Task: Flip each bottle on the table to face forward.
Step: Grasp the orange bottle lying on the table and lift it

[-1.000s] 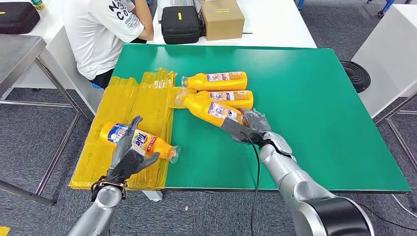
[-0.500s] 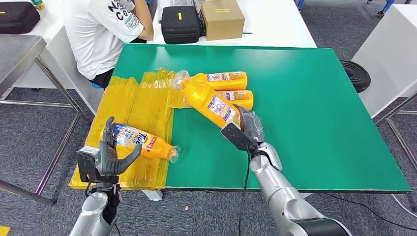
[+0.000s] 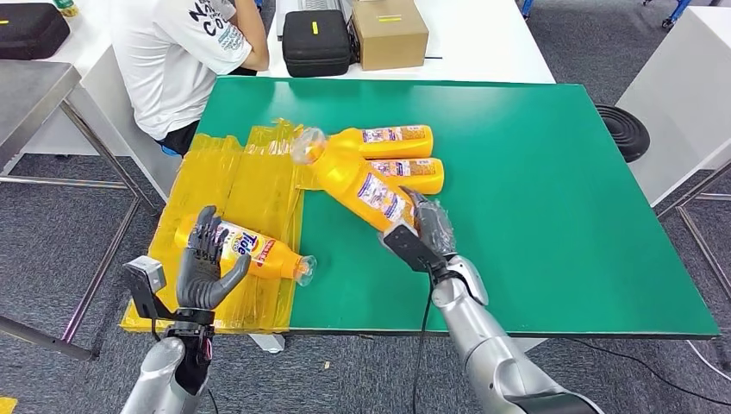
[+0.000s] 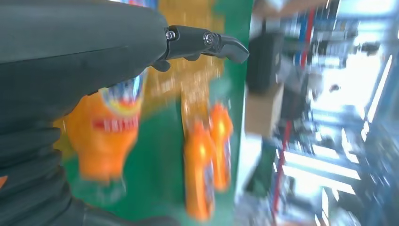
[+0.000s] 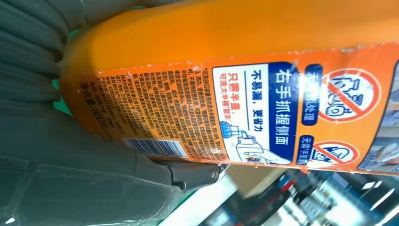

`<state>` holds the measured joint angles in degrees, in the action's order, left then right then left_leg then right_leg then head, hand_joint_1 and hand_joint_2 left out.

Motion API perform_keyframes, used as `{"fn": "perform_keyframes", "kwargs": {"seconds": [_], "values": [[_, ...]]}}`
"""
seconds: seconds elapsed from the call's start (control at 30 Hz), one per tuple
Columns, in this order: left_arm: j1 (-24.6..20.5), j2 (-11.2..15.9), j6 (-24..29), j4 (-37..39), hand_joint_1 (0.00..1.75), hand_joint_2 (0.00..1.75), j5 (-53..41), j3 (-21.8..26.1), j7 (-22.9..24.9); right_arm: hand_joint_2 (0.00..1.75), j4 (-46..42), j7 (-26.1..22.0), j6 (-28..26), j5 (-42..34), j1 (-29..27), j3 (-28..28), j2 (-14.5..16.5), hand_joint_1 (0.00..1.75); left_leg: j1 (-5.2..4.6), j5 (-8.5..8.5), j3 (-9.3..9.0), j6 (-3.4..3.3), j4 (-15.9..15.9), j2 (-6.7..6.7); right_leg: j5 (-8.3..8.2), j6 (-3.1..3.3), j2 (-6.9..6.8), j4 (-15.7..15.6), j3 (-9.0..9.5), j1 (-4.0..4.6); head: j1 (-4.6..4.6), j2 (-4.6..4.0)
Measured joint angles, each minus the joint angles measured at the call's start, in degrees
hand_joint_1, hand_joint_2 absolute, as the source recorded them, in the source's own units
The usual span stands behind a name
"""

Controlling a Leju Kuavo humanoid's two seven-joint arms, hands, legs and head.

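Near the middle of the green table [image 3: 552, 172], the lifted bottle [image 3: 360, 183] tilts cap-up, back label showing, its base clamped in the right hand [image 3: 428, 231]. Smooth rigid plastic (probably slippery, bottom-heavy if full) favours a mid-body grip. Two bottles [image 3: 392, 153] lie behind. Over the yellow sheet [image 3: 250, 172], the left hand [image 3: 205, 263] hovers, fingers apart, above the Tide bottle [image 3: 254, 249].

Four orange detergent bottles. Tilted bottle [image 3: 362, 185]: base gripped, clear cap raised, back label with barcode showing. Two bottles [image 3: 384, 141] [image 3: 409, 173] flat on green table, side by side, back labels up. Front-label bottle [image 3: 246, 248] flat on yellow plastic sheet.
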<state>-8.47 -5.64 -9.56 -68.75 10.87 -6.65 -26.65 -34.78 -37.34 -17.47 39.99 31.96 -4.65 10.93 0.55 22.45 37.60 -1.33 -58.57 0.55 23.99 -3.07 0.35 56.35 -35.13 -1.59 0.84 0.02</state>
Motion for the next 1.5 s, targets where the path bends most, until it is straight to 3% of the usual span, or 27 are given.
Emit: {"fn": "perform_keyframes", "kwargs": {"seconds": [0.23,0.5,0.93,1.3,1.5], "values": [[-1.0,0.0,-9.33,1.38,0.0,0.0,6.0,-2.88,2.15,1.75,-0.91,-1.56,2.75,-0.72,-2.51,-5.42,2.49,1.75,0.02,0.0,0.03,0.0,0.0,-0.01,0.0,0.01,0.0,0.0,-0.03,0.01,0.0,0.0],[-2.07,-0.01,-13.0,2.17,0.0,0.0,5.77,-6.56,2.98,1.75,-2.04,-1.77,5.53,-2.88,-4.67,-10.58,4.41,1.75,0.02,0.0,0.04,0.0,0.0,0.0,0.01,0.01,0.0,-0.01,-0.04,0.0,-0.01,0.0],[-2.98,-0.04,-14.16,2.7,0.0,0.0,4.98,-9.38,2.22,1.75,-2.81,-1.22,9.47,-3.88,-6.5,-15.96,5.62,1.75,0.02,0.0,0.04,0.0,0.0,0.0,0.01,0.02,0.0,0.0,-0.05,0.0,-0.01,0.0],[-2.92,-0.04,-13.82,2.67,0.0,0.0,4.08,-9.44,1.38,1.75,-2.2,-1.24,13.75,-6.75,-6.64,-17.27,5.99,1.75,0.02,0.0,0.05,0.0,0.0,0.01,0.01,0.02,-0.01,0.0,-0.04,0.0,-0.01,0.0],[-2.94,-0.05,-13.21,2.37,0.0,0.0,3.13,-9.44,0.9,1.75,-1.81,-1.87,17.8,-12.42,-6.7,-17.03,5.99,1.75,0.02,0.0,0.05,0.0,0.0,0.01,0.01,0.02,-0.01,0.0,-0.05,0.0,-0.01,0.0]]}}
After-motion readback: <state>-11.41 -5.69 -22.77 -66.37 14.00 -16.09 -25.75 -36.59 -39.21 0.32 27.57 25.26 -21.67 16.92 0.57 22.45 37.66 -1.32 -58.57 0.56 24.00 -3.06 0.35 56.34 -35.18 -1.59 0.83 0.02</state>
